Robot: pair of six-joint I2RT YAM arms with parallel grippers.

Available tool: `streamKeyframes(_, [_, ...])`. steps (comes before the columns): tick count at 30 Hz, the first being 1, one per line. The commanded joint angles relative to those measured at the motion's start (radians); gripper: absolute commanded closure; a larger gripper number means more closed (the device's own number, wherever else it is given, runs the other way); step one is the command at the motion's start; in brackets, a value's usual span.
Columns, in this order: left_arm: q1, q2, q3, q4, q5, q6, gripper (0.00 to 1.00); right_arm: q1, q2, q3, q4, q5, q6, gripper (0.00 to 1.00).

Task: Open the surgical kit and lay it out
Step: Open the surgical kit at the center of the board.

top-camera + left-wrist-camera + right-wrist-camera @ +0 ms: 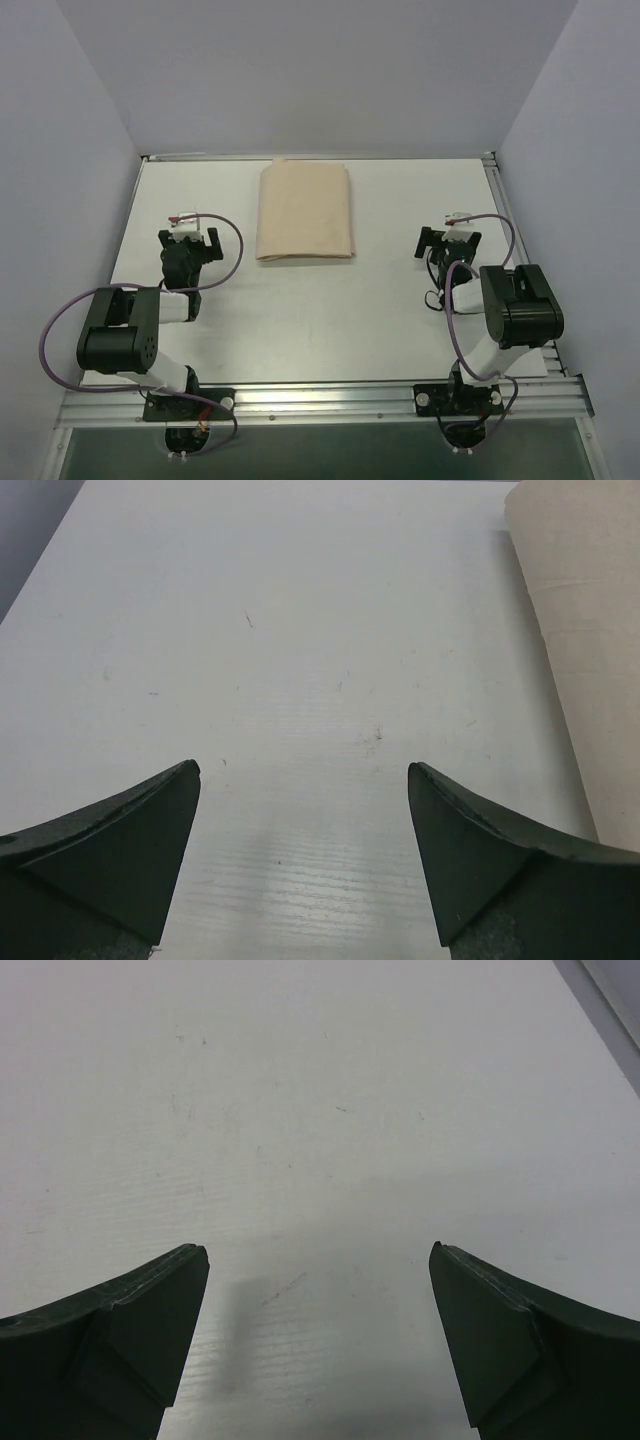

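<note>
- The surgical kit lies as a folded beige cloth bundle, flat on the white table, at the far middle. No tray or instruments can be seen, so judging by the task they are inside the wrap.
- The bundle's near edge shows a fold line with one layer overlapping. That is probably the flap to lift first, though which way it opens cannot be told from here.
- The left end effector sits low over the table to the left of the bundle and a little nearer. Its fingers are spread wide with nothing between them. In the left wrist view, the cloth's edge runs down the right side, beside the right finger and not touching it.
- The right end effector mirrors it on the other side, fully spread and empty. It is farther from the cloth, and its wrist view shows only bare table.
- With one arm on each side, each can likely reach its own edge of the wrap, so the cloth could be drawn outward from both sides.
- Unfolding has not begun.
</note>
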Motion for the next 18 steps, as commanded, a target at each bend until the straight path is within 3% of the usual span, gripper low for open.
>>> streamKeyframes(1, [-0.002,-0.010,0.025,0.022,-0.009,0.015,0.06,0.009,-0.024,0.015,0.144,0.047,-0.042,0.00])
streamKeyframes(11, [0.004,-0.010,0.025,0.020,0.008,0.017,0.06,-0.003,-0.024,0.020,0.137,0.038,-0.028,0.00])
streamKeyframes(14, [-0.009,-0.093,0.021,-0.021,-0.010,0.047,0.06,0.022,-0.075,0.004,0.127,0.142,-0.022,0.00])
streamKeyframes(16, [-0.051,-0.169,0.084,-0.209,-0.116,0.049,0.06,0.069,-0.143,0.015,0.009,0.259,-0.030,0.00])
streamKeyframes(17, [-0.095,-0.224,0.131,-0.304,-0.233,0.034,0.06,0.088,-0.210,0.058,-0.059,0.289,-0.036,0.00])
streamKeyframes(18, [-0.101,-0.237,0.180,-0.471,-0.268,-0.012,0.06,0.101,-0.240,0.087,-0.131,0.308,-0.024,0.00])
